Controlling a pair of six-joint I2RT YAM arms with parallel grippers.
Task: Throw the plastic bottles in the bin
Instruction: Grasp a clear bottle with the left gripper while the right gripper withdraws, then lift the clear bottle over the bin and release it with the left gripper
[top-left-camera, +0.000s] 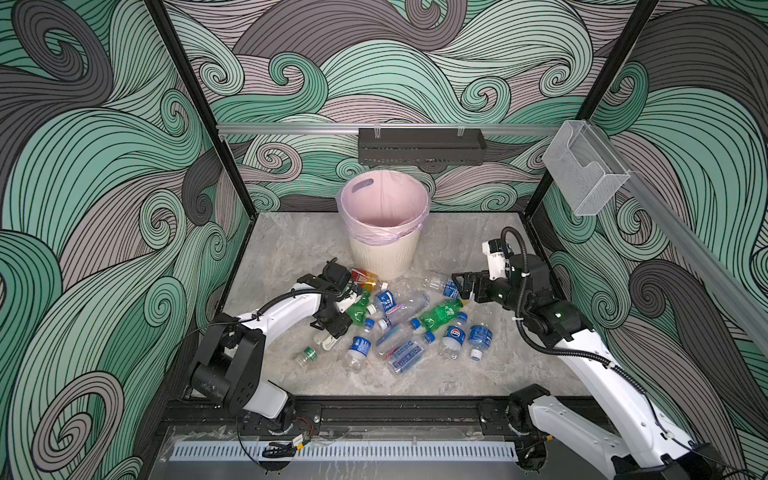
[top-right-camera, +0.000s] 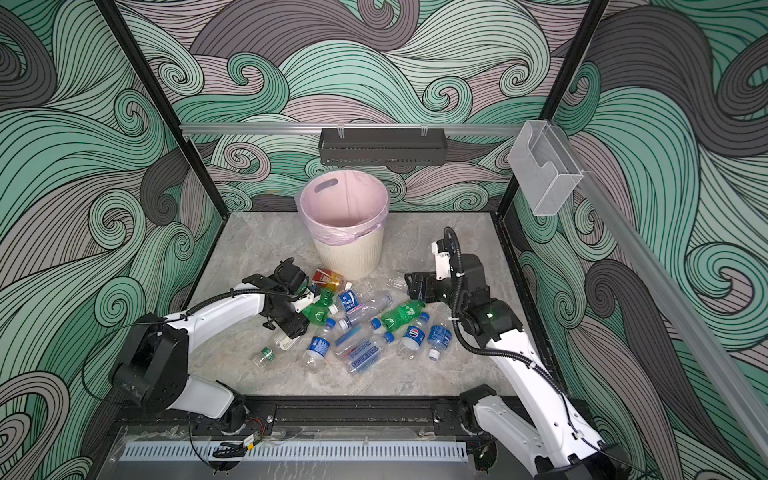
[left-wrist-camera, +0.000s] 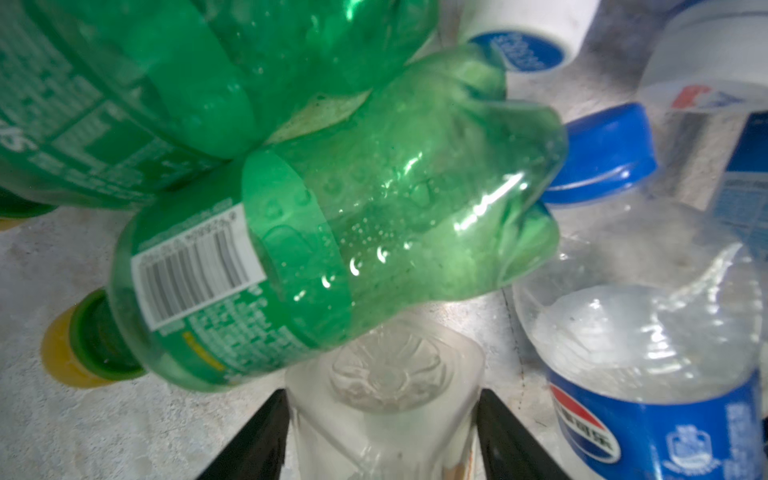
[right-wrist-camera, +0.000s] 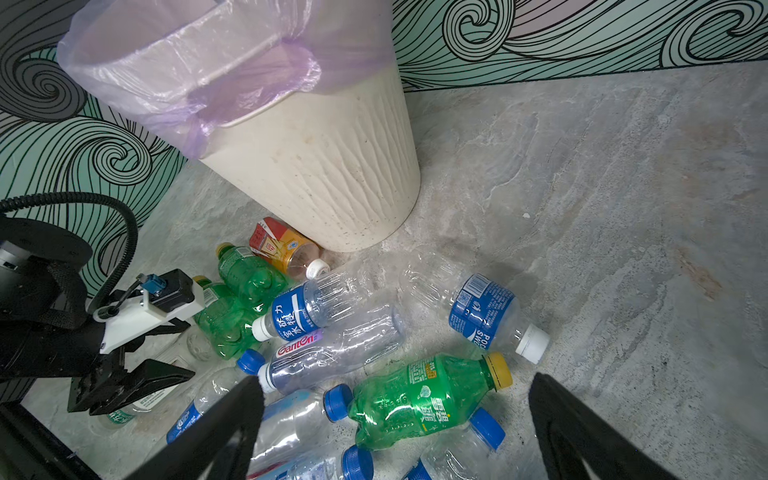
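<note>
Several crushed plastic bottles (top-left-camera: 399, 324) lie heaped on the grey floor in front of the bin (top-left-camera: 382, 257), a cream ribbed basket with a pink liner. My left gripper (left-wrist-camera: 383, 399) is at the heap's left edge. Its black fingers (left-wrist-camera: 266, 432) press both sides of a clear square-based bottle (left-wrist-camera: 386, 374), which lies under a green bottle (left-wrist-camera: 332, 257). In a top view that left gripper (top-left-camera: 332, 328) sits low by this clear bottle (top-left-camera: 326, 340). My right gripper (right-wrist-camera: 395, 386) hangs open above a green yellow-capped bottle (right-wrist-camera: 419, 399) and holds nothing. An orange-red labelled bottle (right-wrist-camera: 278, 245) rests against the bin's foot (right-wrist-camera: 332, 166).
A black perforated shelf (top-left-camera: 419, 145) hangs on the back wall above the bin. A clear box (top-left-camera: 582, 174) is fixed to the right wall rail. One small green-labelled bottle (top-left-camera: 307, 355) lies apart at the front left. Patterned walls close in three sides.
</note>
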